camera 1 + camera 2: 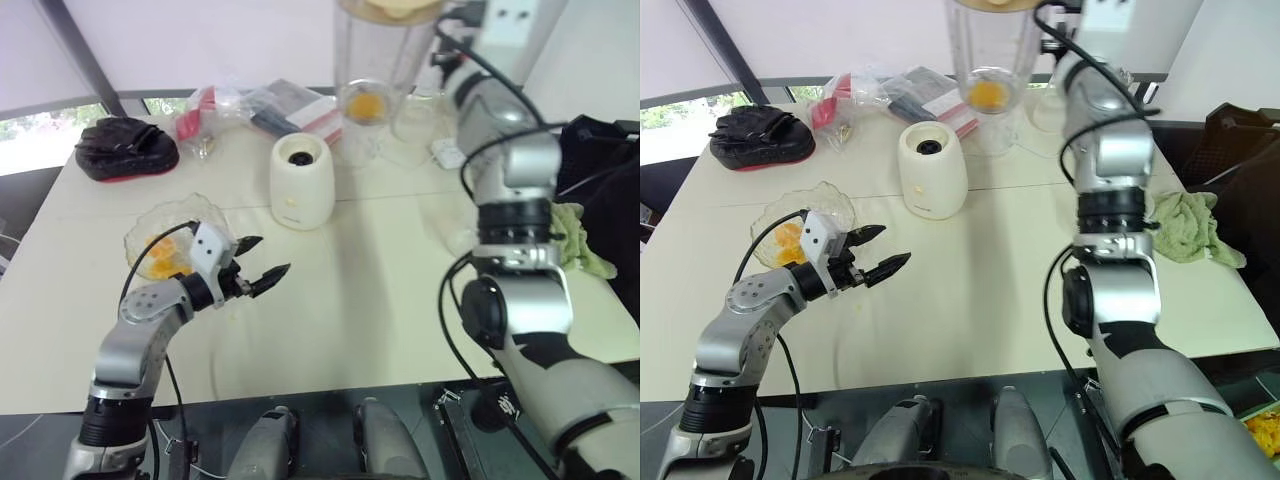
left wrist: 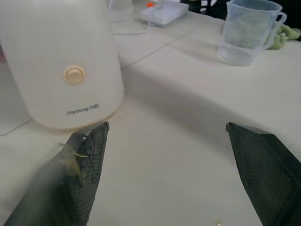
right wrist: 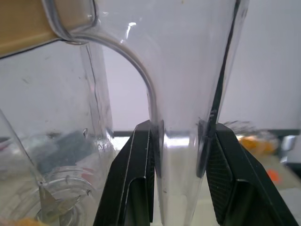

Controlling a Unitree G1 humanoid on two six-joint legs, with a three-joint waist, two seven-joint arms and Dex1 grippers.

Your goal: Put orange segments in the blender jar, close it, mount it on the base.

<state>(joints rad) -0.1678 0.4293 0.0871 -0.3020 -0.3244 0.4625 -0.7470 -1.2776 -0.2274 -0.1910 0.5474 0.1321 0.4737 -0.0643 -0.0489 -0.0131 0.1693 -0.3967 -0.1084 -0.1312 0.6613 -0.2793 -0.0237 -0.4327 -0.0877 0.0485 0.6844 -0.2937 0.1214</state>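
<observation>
Right claw gripping clear ribbed blender jar, orange segments inside

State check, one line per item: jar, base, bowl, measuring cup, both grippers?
blender jar: lifted off the table, lid on, orange segments at the bottom.
base: upright on the table, socket empty.
glass bowl: upright, orange pieces inside.
measuring cup: upright, looks empty.
left gripper: open, holding nothing.
right gripper: shut on the jar handle.

The blender jar is running off the top edge, hiding its rim. The right gripper is showing only its fingers.
</observation>
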